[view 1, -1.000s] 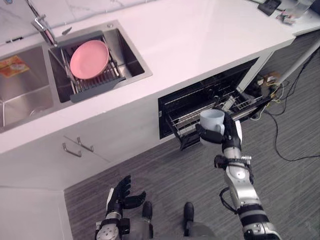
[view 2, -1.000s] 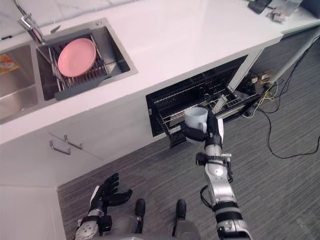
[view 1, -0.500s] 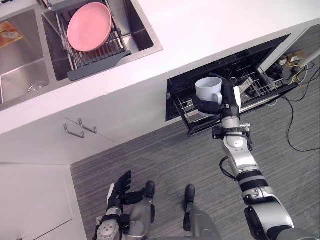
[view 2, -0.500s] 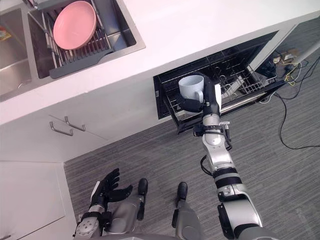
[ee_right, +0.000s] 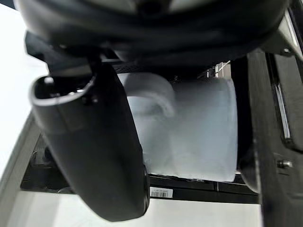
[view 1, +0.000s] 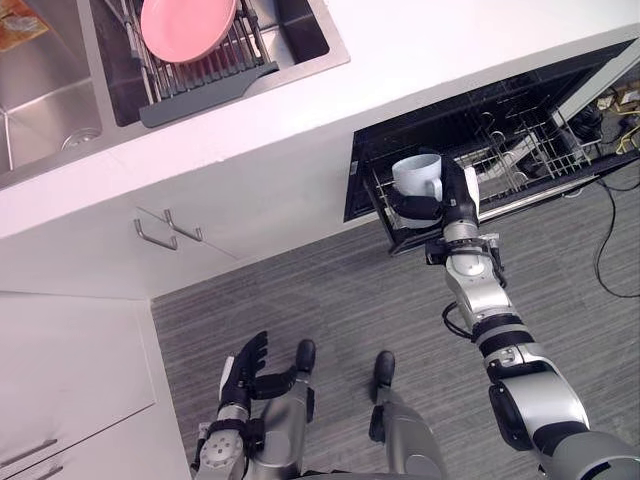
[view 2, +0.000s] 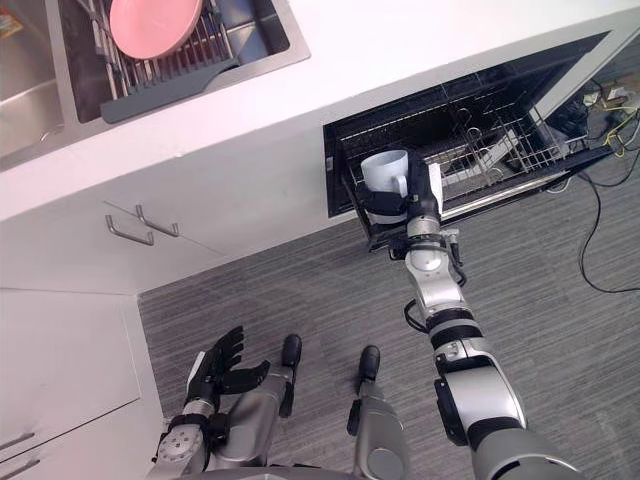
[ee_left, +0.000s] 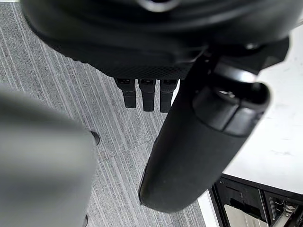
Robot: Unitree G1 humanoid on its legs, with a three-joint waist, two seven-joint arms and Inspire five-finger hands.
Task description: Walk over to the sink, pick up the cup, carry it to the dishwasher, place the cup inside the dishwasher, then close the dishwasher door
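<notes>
Your right robot hand (view 1: 450, 198) has its fingers and thumb curled round the pale cup (view 1: 415, 174), held upright with its mouth up. The cup sits at the near left corner of the open dishwasher (view 1: 450, 120), over the pulled-out wire rack (view 1: 520, 160); you cannot tell whether it touches the rack.

Your left robot hand (view 1: 245, 370) hangs low over the floor, fingers straight and spread, holding nothing.

Surroundings:
- White tabletop (view 1: 420, 50) runs above the dishwasher.
- Steel sink (view 1: 50, 70) is set into it, well apart to the left.
- A pink plate (view 1: 187, 25) lies on a dark drainer (view 1: 210, 82) across the sink.
- White cabinet fronts carry metal handles (view 1: 168, 228).
- The floor (view 1: 330, 300) is grey and striped.
</notes>
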